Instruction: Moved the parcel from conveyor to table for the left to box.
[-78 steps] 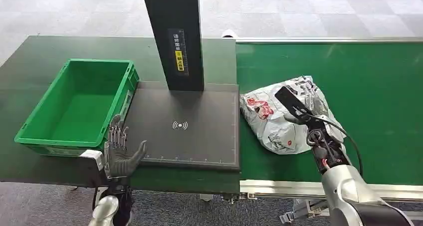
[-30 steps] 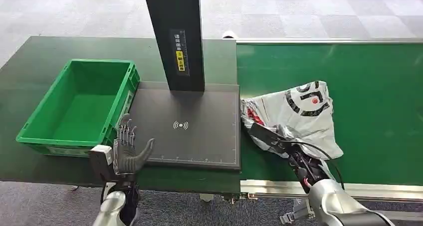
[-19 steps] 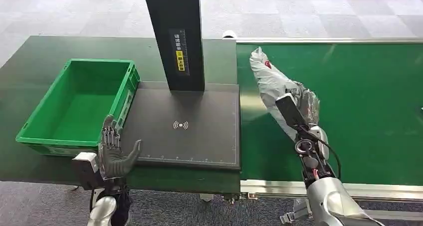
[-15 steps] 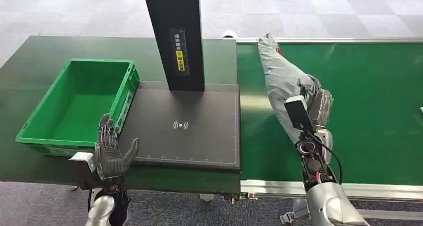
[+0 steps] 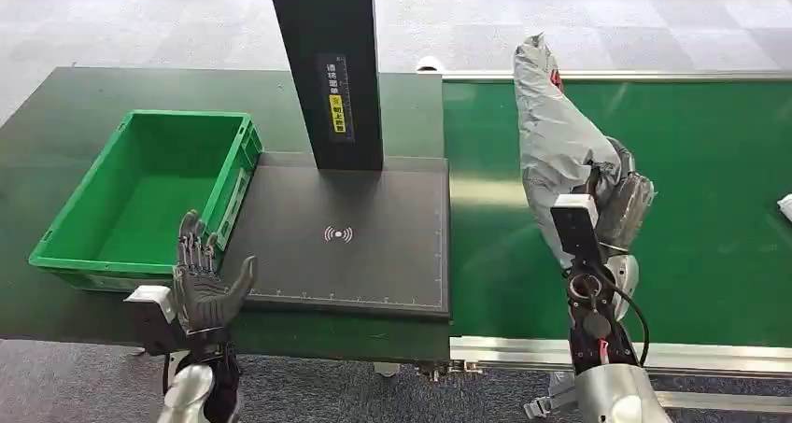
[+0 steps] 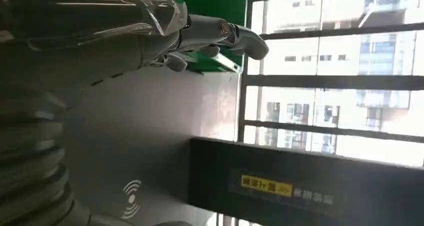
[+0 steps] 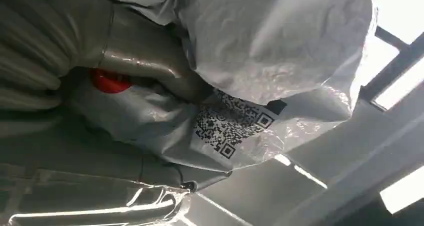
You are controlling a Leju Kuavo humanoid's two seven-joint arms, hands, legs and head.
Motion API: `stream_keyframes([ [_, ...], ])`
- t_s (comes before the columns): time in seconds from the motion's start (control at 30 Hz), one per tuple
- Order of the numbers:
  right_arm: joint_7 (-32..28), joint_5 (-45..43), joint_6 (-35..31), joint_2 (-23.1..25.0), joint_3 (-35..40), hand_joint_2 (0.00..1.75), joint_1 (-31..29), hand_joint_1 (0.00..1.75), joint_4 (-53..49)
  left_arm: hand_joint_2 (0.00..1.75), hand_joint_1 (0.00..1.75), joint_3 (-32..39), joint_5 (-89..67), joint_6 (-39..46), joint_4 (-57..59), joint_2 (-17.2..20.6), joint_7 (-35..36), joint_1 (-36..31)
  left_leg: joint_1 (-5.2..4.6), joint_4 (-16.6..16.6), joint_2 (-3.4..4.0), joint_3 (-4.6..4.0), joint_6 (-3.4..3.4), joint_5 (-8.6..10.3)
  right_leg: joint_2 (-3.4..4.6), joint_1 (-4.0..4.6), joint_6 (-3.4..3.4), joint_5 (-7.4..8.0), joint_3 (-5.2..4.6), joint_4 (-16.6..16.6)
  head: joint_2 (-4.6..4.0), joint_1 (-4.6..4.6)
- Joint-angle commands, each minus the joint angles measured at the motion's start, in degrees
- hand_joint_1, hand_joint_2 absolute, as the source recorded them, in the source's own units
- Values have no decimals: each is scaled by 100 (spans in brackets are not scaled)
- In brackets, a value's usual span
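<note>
Since the earliest frame, when it lay flat on the belt under the right hand, the grey parcel (image 5: 558, 152) has been lifted clear of the green conveyor (image 5: 710, 199) and now stands up on end in the air, its top reaching toward 12 o'clock past the conveyor's far rail. Over the last half second it has drifted a little farther right and higher. Robot's right hand (image 5: 624, 204) grips the parcel's lower part from the 3 o'clock side, dark fingers wrapped into the plastic; the right wrist view shows the crumpled wrap (image 7: 260, 61) pressed close against the hand, with a QR label (image 7: 232, 126) and a red mark (image 7: 107, 81) on it.

Left hand (image 5: 201, 278) has moved only slightly since earlier and hovers at the near edge of the table, at about 7 o'clock from the black scanner pad (image 5: 346, 236). Its fingers are spread and upright, thumb out toward the pad, holding nothing. Left wrist view shows those fingers (image 6: 215, 31) extended over the pad.

At 9 o'clock of the pad sits the green crate (image 5: 65, 227), touching the pad's left edge. A black post (image 5: 327, 59) rises from the pad's far side, at 12 o'clock.
</note>
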Motion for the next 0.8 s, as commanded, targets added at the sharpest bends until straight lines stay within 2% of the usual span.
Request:
stream_keyframes([
  [0.03,636,2229,138,-7,2444,175,-28,175,34,175,0,388,-158,995,-1021,-126,-327,-33,4,5,28,-5,0,-8,27,4,-2,2,-10,4,0,-2],
  [0.17,691,3021,264,39,3553,175,-421,175,829,175,0,266,-193,976,-1014,-162,-327,-48,3,-4,40,4,-2,-3,36,5,-3,4,-8,0,2,-2],
  [0.33,880,3504,633,248,4416,175,-604,175,1219,175,0,199,-132,1008,-846,-131,-327,-178,5,-3,31,2,0,-2,28,7,-3,4,-4,-2,0,-2],
  [0.53,1136,3472,1525,226,4887,175,-631,175,1792,175,0,202,-131,954,-918,-178,-327,3,4,-10,9,11,1,-1,6,7,-2,-2,12,-11,0,0],
  [0.7,1602,3586,2578,558,5282,175,-804,175,2570,175,0,165,-89,947,-564,-127,-327,-238,0,-7,11,3,-1,2,10,3,-4,0,1,-4,0,2],
  [0.8,1545,3335,2185,637,5127,175,-735,175,2662,175,0,79,-108,960,-521,-121,-327,-198,2,-9,11,4,-2,5,9,5,-6,4,0,-6,2,0],
])
